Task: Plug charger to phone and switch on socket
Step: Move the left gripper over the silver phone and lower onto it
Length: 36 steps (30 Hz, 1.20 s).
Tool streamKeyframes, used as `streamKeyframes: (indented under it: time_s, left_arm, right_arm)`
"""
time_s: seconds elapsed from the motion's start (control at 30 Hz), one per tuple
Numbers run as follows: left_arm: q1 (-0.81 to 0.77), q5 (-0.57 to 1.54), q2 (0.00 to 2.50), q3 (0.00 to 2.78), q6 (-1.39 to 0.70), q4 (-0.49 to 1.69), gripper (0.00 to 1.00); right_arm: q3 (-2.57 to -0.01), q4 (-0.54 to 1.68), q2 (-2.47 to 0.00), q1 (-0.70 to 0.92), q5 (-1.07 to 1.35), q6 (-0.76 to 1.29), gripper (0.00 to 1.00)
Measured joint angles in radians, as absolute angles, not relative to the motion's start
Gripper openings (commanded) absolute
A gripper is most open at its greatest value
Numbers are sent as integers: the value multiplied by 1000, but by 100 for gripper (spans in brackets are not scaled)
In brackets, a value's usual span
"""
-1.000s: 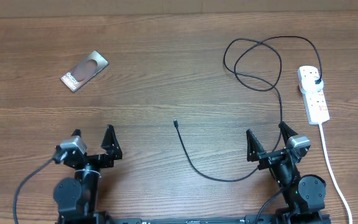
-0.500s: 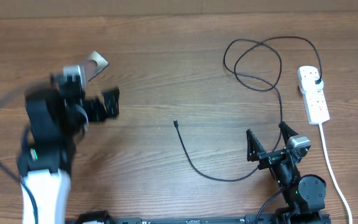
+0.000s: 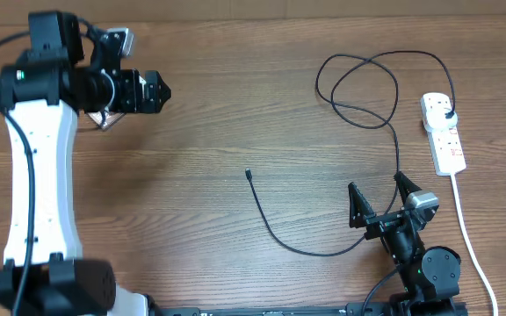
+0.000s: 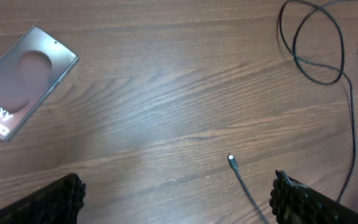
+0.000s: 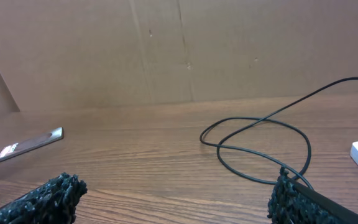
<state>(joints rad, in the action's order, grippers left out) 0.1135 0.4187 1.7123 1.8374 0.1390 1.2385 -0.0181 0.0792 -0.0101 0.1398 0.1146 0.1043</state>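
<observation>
The phone [image 4: 20, 81], bronze-grey with white lettering, lies flat at the table's far left; it also shows small in the right wrist view [image 5: 30, 145]. In the overhead view my left arm covers nearly all of it. My left gripper [image 3: 159, 90] is open and empty, raised above the table just right of the phone. The charger cable [image 3: 271, 230] runs from its loose tip [image 3: 249, 174] at mid-table, also in the left wrist view [image 4: 231, 159], through a loop to its plug [image 3: 447, 114] in the socket strip [image 3: 444, 132]. My right gripper [image 3: 376, 186] is open and empty at the near right.
The strip's white cord [image 3: 468, 237] runs down the right side towards the front edge. The cable's loop [image 3: 358, 88] lies at the far right, also in the right wrist view [image 5: 260, 146]. A brown cardboard wall [image 5: 166, 50] stands behind the table.
My left arm has swung from its rest place at the near left up to the far left, over the phone. The right arm, cable and strip have not moved.
</observation>
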Motion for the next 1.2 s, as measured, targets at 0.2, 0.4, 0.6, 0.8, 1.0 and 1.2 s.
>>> streamKeyframes:
  time_s: [0.2,0.4,0.6,0.8,1.0,1.2]
  left_arm:
    - [113,388,1785,1916,267,1234,100]
    - [114,267,1798,1921,359,1088,100]
    - [114,127,1861,1932,466,1028,100]
    - [118,-4,2034,1933,575,971,100]
    - [120,-46,2189,1933,645,889,100]
    - [127,-56,2286,1933,714,853,99]
  right_arm:
    - [-18,79,-10,140,115,104,100]
    - [-18,80,-10,140,114,104,100]
    - [-18,80,-10,140,115,105,100]
    - [-18,80,-10,140,115,105,100]
    - [-18,80,-10,140,115,104,100]
    - [-18,80,-10,140,115,104,100]
